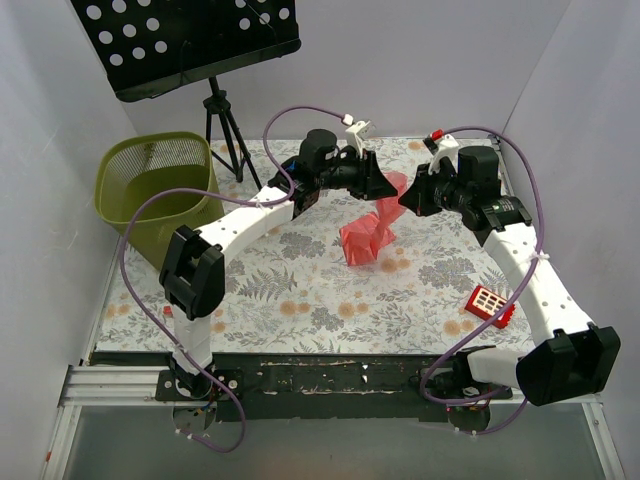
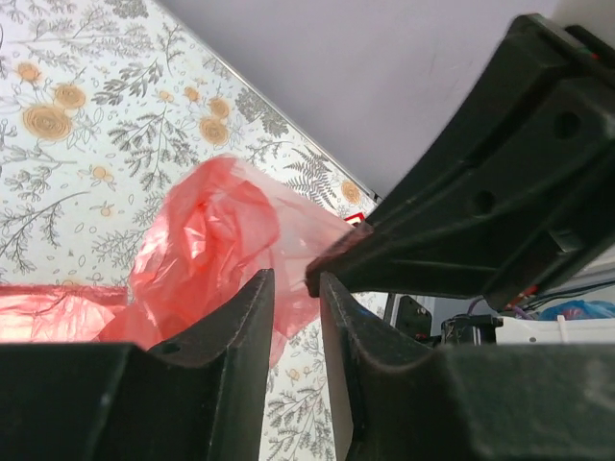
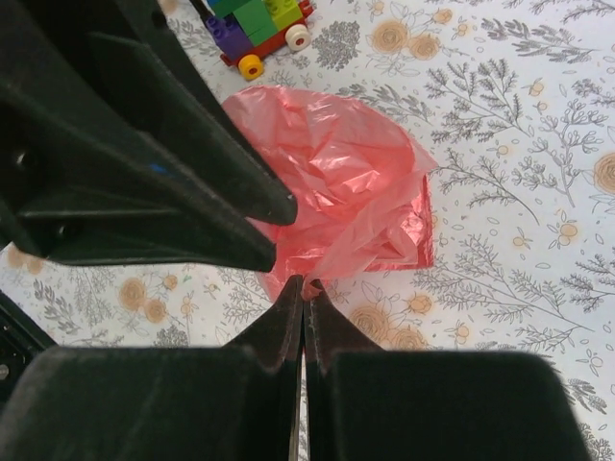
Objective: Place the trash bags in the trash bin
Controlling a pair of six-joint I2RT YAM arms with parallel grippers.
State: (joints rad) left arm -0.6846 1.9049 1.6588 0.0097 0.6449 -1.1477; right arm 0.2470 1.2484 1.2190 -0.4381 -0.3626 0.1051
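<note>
The trash bag is a crumpled red-pink film sack, lifted at its top in the middle of the table, with its lower part on the cloth. My right gripper is shut, and its tips pinch a corner of the bag. My left gripper is right beside it, above the bag. Its jaws stand narrowly open, with the bag just beyond the tips and nothing clearly between them. The olive-green mesh trash bin stands upright at the far left.
A black perforated music stand on a tripod stands behind the bin. A small red block with white squares lies at the right. A toy brick car sits to the left of the bag. White walls enclose the table.
</note>
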